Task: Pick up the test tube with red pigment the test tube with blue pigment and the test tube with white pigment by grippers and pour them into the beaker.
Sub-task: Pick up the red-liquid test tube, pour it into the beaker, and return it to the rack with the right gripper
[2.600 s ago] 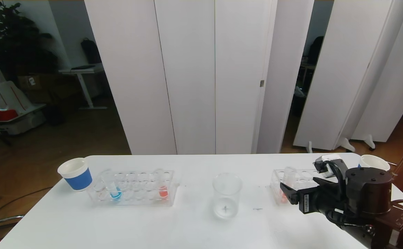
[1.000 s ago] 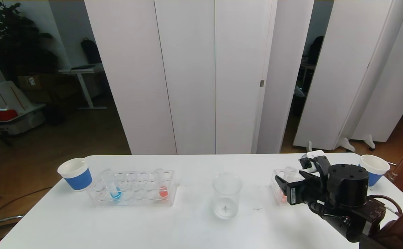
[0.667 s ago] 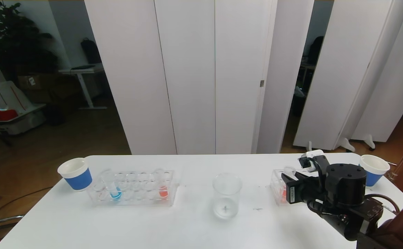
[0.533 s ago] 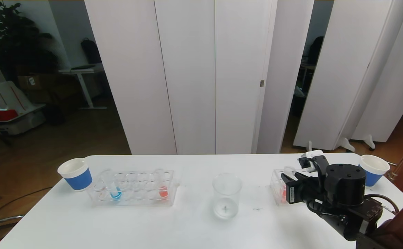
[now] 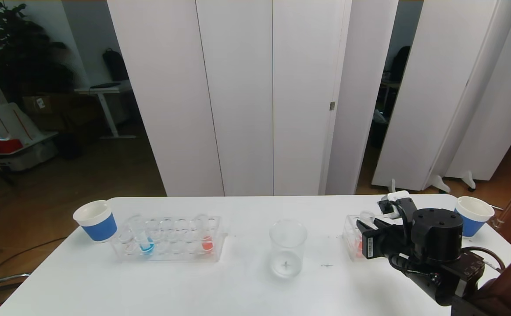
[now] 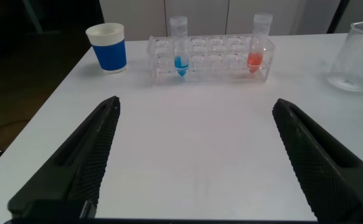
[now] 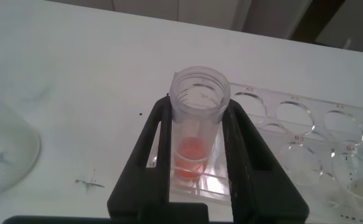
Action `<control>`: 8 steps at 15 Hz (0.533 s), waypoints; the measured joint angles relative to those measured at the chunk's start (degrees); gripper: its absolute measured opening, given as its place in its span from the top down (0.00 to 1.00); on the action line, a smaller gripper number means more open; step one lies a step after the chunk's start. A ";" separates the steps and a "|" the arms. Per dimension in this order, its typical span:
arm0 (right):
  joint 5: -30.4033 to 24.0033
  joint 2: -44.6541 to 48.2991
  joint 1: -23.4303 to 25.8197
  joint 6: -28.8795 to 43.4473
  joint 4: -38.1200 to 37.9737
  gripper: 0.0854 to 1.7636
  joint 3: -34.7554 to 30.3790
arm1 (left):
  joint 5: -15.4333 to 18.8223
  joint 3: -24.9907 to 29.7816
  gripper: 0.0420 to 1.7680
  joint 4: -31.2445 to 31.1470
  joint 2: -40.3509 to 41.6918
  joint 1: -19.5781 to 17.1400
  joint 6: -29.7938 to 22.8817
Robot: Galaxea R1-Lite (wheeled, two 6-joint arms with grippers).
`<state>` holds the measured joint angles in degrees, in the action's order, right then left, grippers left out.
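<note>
Ridged black jaws of right gripper around clear cylindrical red-pigment tube.

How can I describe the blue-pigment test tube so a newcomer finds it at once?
On the white table, look at the clear rack beside the blue paper cup on the robot's left. The test tube with blue pigment stands at the rack's cup end. Its blue bottom distinguishes it from the orange-red tube at the other end.

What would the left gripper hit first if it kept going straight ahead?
Probably the clear tube rack with the blue tube and red tube; the left gripper has bare table before it.
</note>
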<state>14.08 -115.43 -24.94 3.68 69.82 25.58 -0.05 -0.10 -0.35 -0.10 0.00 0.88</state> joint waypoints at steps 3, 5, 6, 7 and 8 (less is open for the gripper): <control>0.00 -0.06 0.00 0.67 -0.06 0.70 0.00 | 0.00 0.00 0.01 0.02 0.00 0.00 0.00; -0.02 -0.24 0.00 0.72 -0.06 0.70 0.00 | 0.02 0.00 0.01 0.02 0.00 0.00 0.00; -0.02 -0.33 -0.07 0.74 -0.09 0.70 0.02 | 0.00 0.00 0.01 0.02 0.00 0.00 0.02; -0.02 -0.37 -0.16 0.72 -0.06 0.70 0.02 | 0.00 0.00 0.01 0.02 0.00 0.00 0.02; 0.00 -0.39 -0.22 0.74 -0.11 0.70 0.02 | -0.02 0.00 0.01 0.02 0.00 0.00 0.00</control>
<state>14.08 -115.82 -25.16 4.43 69.71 25.60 -0.07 -0.10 -0.33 -0.10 0.00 0.88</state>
